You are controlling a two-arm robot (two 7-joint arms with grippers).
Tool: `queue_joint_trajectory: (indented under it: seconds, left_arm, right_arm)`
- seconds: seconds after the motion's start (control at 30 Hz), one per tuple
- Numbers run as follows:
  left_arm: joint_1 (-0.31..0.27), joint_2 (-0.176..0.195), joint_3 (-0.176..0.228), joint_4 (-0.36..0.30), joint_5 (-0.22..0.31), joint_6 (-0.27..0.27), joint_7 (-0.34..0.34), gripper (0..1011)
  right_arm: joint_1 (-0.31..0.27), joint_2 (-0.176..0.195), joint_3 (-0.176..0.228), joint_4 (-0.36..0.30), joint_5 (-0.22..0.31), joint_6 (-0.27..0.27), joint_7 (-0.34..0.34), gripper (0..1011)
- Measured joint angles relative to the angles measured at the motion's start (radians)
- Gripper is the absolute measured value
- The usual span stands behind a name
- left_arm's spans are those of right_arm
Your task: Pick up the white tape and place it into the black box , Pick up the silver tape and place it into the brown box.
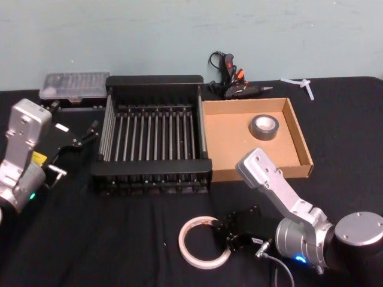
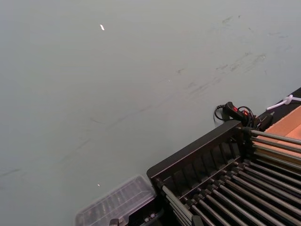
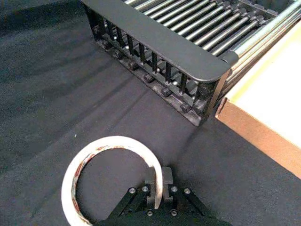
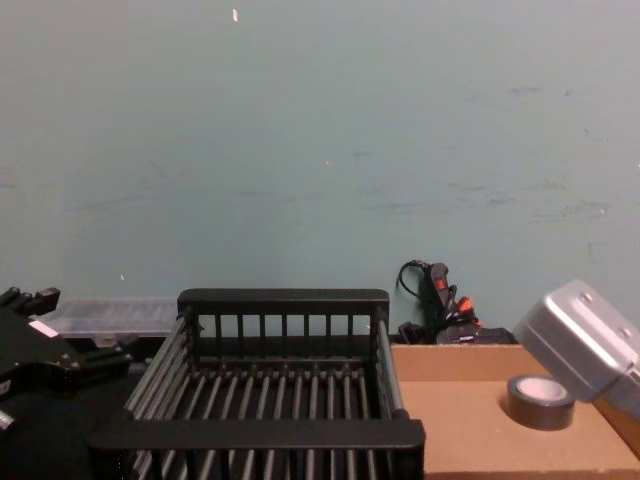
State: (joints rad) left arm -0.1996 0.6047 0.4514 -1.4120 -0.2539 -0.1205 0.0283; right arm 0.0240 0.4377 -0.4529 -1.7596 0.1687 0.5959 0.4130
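The white tape (image 1: 182,244) lies as a large thin ring on the black cloth, in front of the black box (image 1: 154,81). My right gripper (image 1: 222,230) sits at the ring's right side. In the right wrist view its fingers (image 3: 150,181) straddle the white tape (image 3: 113,141) band, and my right gripper (image 3: 158,176) is shut on it. The silver tape (image 1: 264,135) rests inside the brown box (image 1: 233,137), also seen from the chest as the silver tape (image 4: 540,405). My left gripper (image 1: 90,134) is parked left of the black box.
A glue gun (image 1: 233,81) and a white plastic piece (image 1: 299,84) lie behind the brown box. A clear plastic case (image 1: 75,86) sits left of the black box's back left corner. Open black cloth spreads left of the white tape.
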Motion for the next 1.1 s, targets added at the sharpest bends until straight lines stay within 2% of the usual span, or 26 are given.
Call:
queue_joint_trajectory:
  seconds: [0.47,1.1]
  left_arm:
    - [0.0,0.0,0.0,0.0,0.0,0.0,0.0,1001]
    - [0.0,0.0,0.0,0.0,0.0,0.0,0.0,1001]
  right_arm:
    - [0.001,0.002,0.003,0.0,0.007,-0.013,0.006,95]
    - [0.029,0.048,0.03,-0.049,0.065,-0.145,0.038,95]
